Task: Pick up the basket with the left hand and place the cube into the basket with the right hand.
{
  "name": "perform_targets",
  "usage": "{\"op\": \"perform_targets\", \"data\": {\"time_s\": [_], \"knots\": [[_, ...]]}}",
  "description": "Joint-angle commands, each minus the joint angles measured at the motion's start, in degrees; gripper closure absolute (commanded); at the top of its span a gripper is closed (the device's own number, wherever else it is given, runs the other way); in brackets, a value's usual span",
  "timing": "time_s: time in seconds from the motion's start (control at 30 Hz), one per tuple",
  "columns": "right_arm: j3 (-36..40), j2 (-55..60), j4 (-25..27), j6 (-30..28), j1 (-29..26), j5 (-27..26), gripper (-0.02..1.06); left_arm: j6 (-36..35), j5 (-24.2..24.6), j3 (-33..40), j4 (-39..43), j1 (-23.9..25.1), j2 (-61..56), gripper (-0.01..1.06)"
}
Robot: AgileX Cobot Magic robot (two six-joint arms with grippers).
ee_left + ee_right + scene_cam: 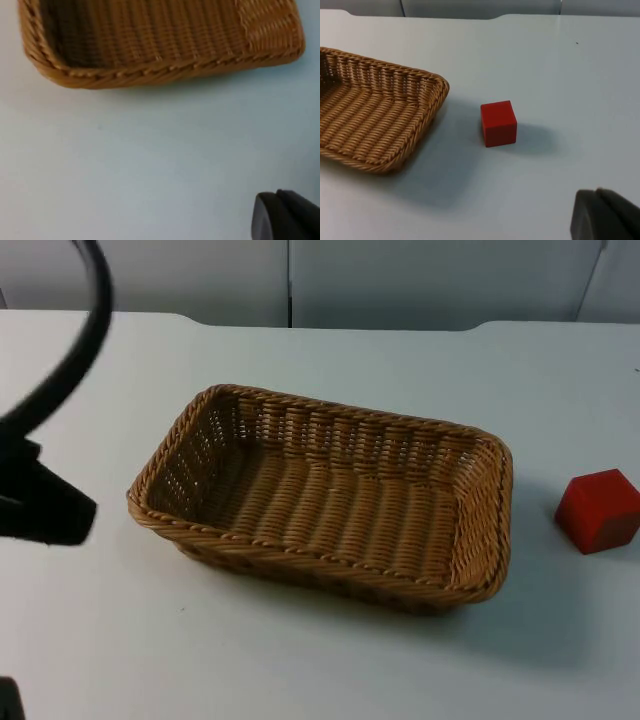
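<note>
Basket (330, 502) apart from left fingers (45, 508)

Woven wicker basket (330, 505), matt cube (600, 510)

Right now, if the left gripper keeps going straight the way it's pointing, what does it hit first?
Probably the basket's near long rim; bare white table lies between, though depth is hard to judge.

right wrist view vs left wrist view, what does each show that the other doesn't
Right wrist alone: the red cube on the table, apart from the basket's corner, with the grey partition wall behind. Left wrist alone: the basket's long side rim seen close. Both share the wicker basket, the white table and a black fingertip.
</note>
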Motion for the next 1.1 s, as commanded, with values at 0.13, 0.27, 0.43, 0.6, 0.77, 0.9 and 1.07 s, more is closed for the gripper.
{"op": "perform_targets", "data": {"time_s": [0.13, 0.27, 0.43, 0.6, 0.77, 0.9, 1.07], "knots": [[0.4, -0.1, -0.6, -0.4, 0.0, -0.7, 1.05, 12.5, 1.8, -1.5, -16.7, -0.4, 10.0, 1.00], [0.4, -0.1, -0.6, -0.4, 0.0, -0.7, 1.05, 10.4, -3.3, -4.7, -17.3, -0.4, 13.8, 0.67], [0.4, -0.1, -0.6, -0.4, 0.0, -0.7, 1.05, 7.0, -5.1, -6.5, -17.4, -0.4, 15.2, 0.48], [0.4, -0.1, -0.6, -0.4, 0.0, -0.7, 1.05, 2.3, -12.7, -6.8, -15.2, -0.4, 17.3, 0.48], [0.4, -0.1, -0.6, -0.4, 0.0, -0.7, 1.05, -0.7, -17.5, -6.8, -14.5, -0.4, 19.9, 0.48], [0.4, -0.1, -0.6, -0.4, 0.0, -0.7, 1.05, -1.2, -20.6, -6.8, -14.5, -0.4, 23.9, 0.48], [0.4, -0.1, -0.6, -0.4, 0.0, -0.7, 1.05, -1.2, -23.4, -7.0, -14.7, -0.4, 28.0, 0.48]]}}
